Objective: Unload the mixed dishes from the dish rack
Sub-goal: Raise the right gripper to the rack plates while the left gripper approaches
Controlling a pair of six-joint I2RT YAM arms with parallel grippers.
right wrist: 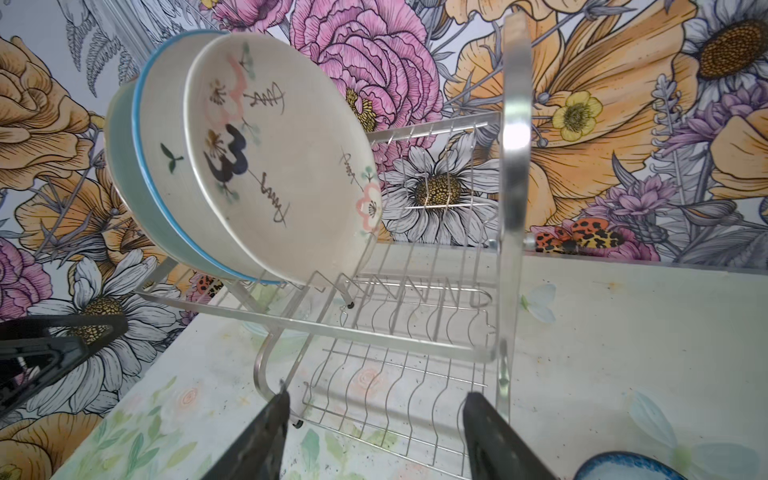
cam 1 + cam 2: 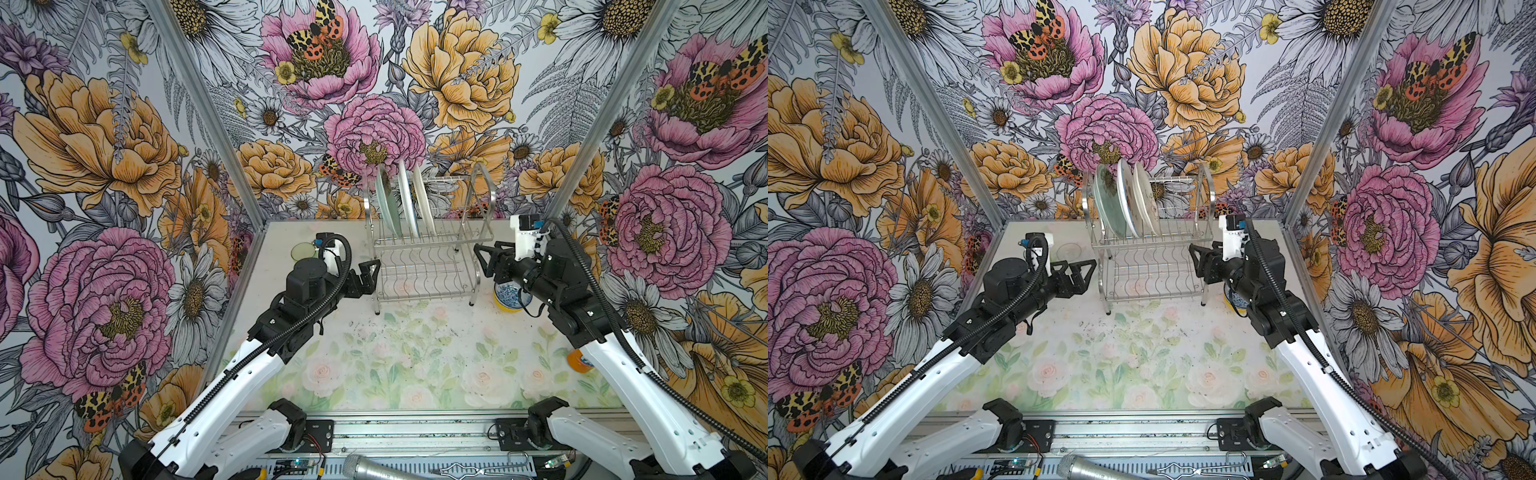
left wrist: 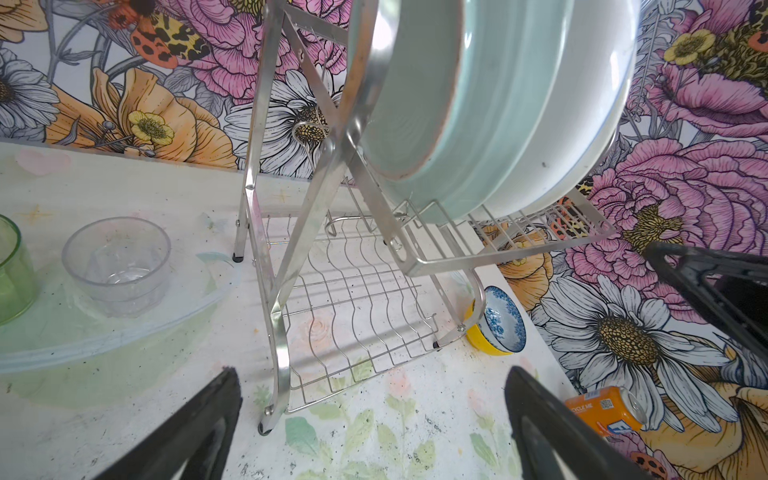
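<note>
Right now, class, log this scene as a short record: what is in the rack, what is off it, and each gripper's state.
rack: chrome wire, two tiers
upper tier: green plate, white plate, cream plate, on edge
lower tier: no dishes
right of rack: yellow bowl with blue-patterned inside
left of rack: green tumbler, clear tumbler, upright
left gripper: open, empty
right gripper: open, empty
stray: can on its side
</note>
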